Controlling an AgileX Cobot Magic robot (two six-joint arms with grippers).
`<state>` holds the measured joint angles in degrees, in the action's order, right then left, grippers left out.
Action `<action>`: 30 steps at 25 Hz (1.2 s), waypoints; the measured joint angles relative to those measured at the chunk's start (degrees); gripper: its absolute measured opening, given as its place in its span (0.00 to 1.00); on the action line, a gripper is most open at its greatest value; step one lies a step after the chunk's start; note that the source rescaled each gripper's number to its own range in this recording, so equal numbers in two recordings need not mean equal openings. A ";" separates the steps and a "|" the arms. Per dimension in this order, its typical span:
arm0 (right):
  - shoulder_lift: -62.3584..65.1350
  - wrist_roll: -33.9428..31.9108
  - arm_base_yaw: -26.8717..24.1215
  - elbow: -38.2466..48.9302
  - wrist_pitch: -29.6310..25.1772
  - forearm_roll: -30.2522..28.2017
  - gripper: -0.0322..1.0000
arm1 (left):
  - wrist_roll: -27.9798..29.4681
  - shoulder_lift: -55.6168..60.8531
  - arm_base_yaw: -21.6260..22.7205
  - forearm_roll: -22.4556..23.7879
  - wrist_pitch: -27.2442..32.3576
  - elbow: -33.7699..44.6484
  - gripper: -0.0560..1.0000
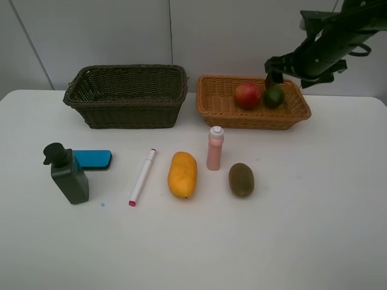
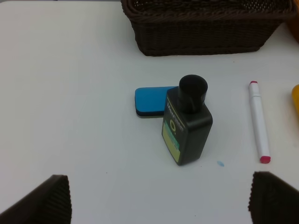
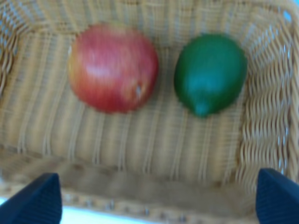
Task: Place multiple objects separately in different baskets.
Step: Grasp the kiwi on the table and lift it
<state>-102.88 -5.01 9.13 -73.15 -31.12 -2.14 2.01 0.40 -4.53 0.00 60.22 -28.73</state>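
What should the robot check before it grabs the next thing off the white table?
1. Right end effector open, holding nothing: ok.
2. Round red fruit and green lime both inside the light orange-tan woven basket: ok.
3. Left end effector open, holding nothing: ok.
4. Brown fuzzy kiwi lying apart from the yellow-orange mango and the upright pink small bottle: ok.
5. Dark green pump bottle clear of the blue flat eraser: cannot tell, they look very close.

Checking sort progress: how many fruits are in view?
4: apple and lime in the tan basket; mango and kiwi on the table. Inside of dark basket partly hidden.
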 joint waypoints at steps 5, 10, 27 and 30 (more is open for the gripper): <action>6.81 -0.04 1.36 10.46 2.16 2.14 1.00 | 0.00 0.00 0.00 0.00 0.00 0.00 1.00; 11.10 -3.53 6.22 17.23 2.15 2.14 1.00 | 0.00 0.00 0.00 0.00 0.00 0.00 1.00; 11.47 -32.70 25.71 20.84 -2.76 -10.83 1.00 | 0.00 0.00 0.00 0.00 0.00 0.00 1.00; 11.30 -34.79 26.62 20.84 -3.54 -11.26 1.00 | 0.00 0.00 0.00 0.00 0.00 0.00 1.00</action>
<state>-91.58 -39.80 35.75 -52.31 -34.66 -13.41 2.01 0.40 -4.53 0.00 60.22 -28.73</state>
